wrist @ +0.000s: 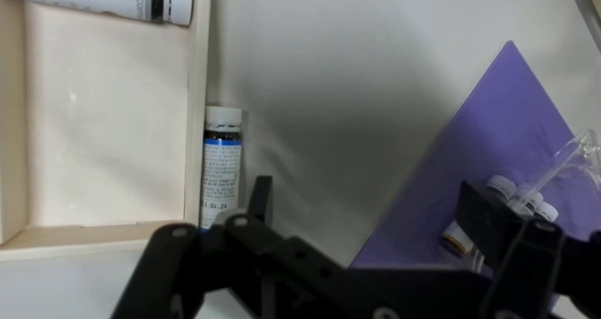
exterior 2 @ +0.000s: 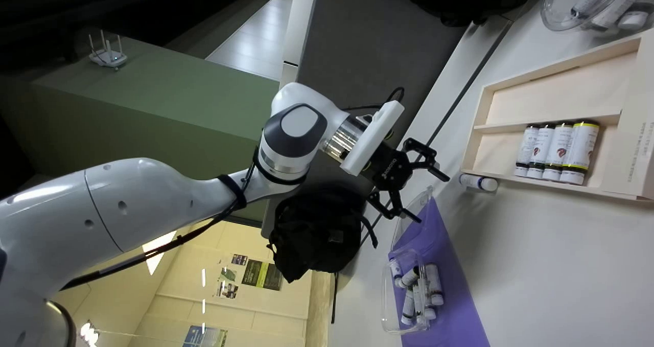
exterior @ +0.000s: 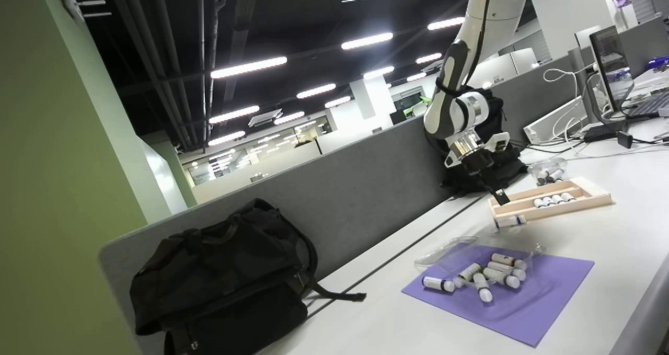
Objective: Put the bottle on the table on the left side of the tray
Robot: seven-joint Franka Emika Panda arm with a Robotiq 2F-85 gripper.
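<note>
The off-white desk top point(exterior 2: 552, 265) spreads out beneath the jaws, and on it, off to one side of them, lies the shallow wooden tray point(exterior 2: 567, 94). The Robotiq gripper point(wrist: 364, 192) hangs above, its fingers wide apart with nothing between them. The small blue-banded bottle point(wrist: 220, 173) lies on its side on the desk top, outside the gap and lower than it, just past the finger nearer the tray, one flank along the tray's wall; whether the two touch I cannot tell. It should prove light and stiff, smooth enough to slip and round enough to roll; the dark neck suggests glass, so I would treat it as breakable. The jaws lie crosswise to its length, so a sideways shift toward the tray, then down, should bring them over it. The middle of the label looks the best hold, for balance, though the wall may leave the tray-side finger scant room. The white cap point(wrist: 223, 118), short and at one end, would probably let the base sag.
</note>
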